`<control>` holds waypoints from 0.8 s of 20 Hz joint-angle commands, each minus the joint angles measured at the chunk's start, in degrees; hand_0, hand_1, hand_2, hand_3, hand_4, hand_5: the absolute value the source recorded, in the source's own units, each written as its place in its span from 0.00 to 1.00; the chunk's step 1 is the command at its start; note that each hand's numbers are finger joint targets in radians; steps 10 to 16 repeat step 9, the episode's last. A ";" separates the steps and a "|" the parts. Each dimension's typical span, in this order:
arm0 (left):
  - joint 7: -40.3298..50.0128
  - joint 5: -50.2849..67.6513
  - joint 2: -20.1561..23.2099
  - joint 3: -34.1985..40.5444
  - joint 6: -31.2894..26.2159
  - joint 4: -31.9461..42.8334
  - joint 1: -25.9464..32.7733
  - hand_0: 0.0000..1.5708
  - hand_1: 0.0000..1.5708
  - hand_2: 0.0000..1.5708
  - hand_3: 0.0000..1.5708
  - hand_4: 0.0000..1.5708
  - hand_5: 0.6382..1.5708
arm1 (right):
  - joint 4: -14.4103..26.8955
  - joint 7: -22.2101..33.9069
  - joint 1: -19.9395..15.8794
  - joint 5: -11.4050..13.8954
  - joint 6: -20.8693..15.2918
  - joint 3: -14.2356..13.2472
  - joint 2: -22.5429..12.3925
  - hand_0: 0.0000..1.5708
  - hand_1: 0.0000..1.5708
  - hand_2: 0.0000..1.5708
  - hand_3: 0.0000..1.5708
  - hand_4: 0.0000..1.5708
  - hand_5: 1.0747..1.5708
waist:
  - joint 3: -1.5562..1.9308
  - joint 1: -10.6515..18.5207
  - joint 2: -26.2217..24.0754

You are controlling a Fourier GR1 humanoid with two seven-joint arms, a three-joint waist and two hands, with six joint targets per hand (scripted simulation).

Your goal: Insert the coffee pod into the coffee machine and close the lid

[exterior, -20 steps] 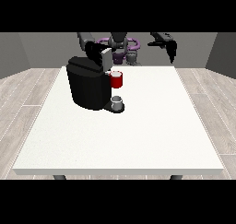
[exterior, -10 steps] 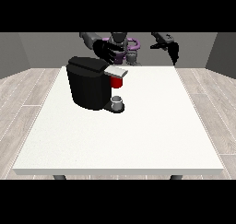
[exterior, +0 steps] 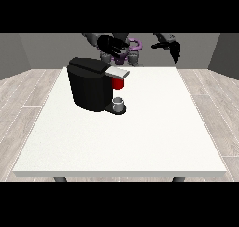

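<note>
We see grey thing (exterior: 119, 101) at machine (exterior: 93, 83) base, 5 o'clock; if pod, light, rigid: pinch sides. Hand at view's left (exterior: 111, 45) spread wide above lid (exterior: 116, 72); other hand (exterior: 172, 47): can't tell

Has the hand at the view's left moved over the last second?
Yes. The hand at the view's left has risen clear of the coffee machine top it reached over earlier, now above it, towards the robot.

Robot torso (exterior: 125, 53) partly hidden behind robot hand (exterior: 111, 45).
</note>
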 commanded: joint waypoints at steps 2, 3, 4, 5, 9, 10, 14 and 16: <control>-2.24 -0.20 0.12 0.65 0.82 2.14 1.06 0.00 0.00 0.00 0.00 0.13 1.00 | -3.98 -4.13 5.77 -2.09 2.98 4.22 3.07 0.00 0.00 0.00 0.00 0.16 1.00 | 0.00 -3.14 -2.63; -3.83 -0.56 -0.60 0.75 1.62 1.30 3.40 0.00 0.00 0.00 0.00 0.12 1.00 | -4.37 -6.53 8.61 -3.44 6.28 3.13 3.09 0.00 0.00 0.00 0.00 0.22 1.00 | 0.00 -3.88 -3.47; -3.93 -1.67 -1.13 -0.60 1.99 2.01 1.40 0.00 0.00 0.00 0.00 0.11 1.00 | -5.39 -7.13 11.69 -5.96 -0.53 7.82 3.12 0.00 0.00 0.00 0.00 0.18 1.00 | 0.01 -2.89 -3.88; -6.41 -1.08 -1.42 -0.17 0.98 2.86 4.87 0.00 0.00 0.00 0.00 0.09 1.00 | -6.76 -6.28 14.07 -7.73 3.30 7.08 3.14 0.00 0.00 0.00 0.00 0.17 1.00 | 0.00 -4.78 -5.94; -4.59 -0.68 -2.26 0.15 2.49 2.95 5.03 0.00 0.00 0.00 0.00 0.12 1.00 | -9.39 -7.54 24.00 -11.27 -1.14 10.65 3.18 0.00 0.00 0.00 0.00 0.10 1.00 | 0.01 -7.57 -9.25; -4.59 -0.68 -2.26 0.15 2.49 2.95 5.03 0.00 0.00 0.00 0.00 0.12 1.00 | -9.39 -7.54 24.00 -11.27 -1.14 10.65 3.18 0.00 0.00 0.00 0.00 0.10 1.00 | 0.01 -7.57 -9.25; -4.59 -0.68 -2.26 0.15 2.49 2.95 5.03 0.00 0.00 0.00 0.00 0.12 1.00 | -9.39 -7.54 24.00 -11.27 -1.14 10.65 3.18 0.00 0.00 0.00 0.00 0.10 1.00 | 0.01 -7.57 -9.25; -4.59 -0.68 -2.26 0.15 2.49 2.95 5.03 0.00 0.00 0.00 0.00 0.12 1.00 | -9.39 -7.54 24.00 -11.27 -1.14 10.65 3.18 0.00 0.00 0.00 0.00 0.10 1.00 | 0.01 -7.57 -9.25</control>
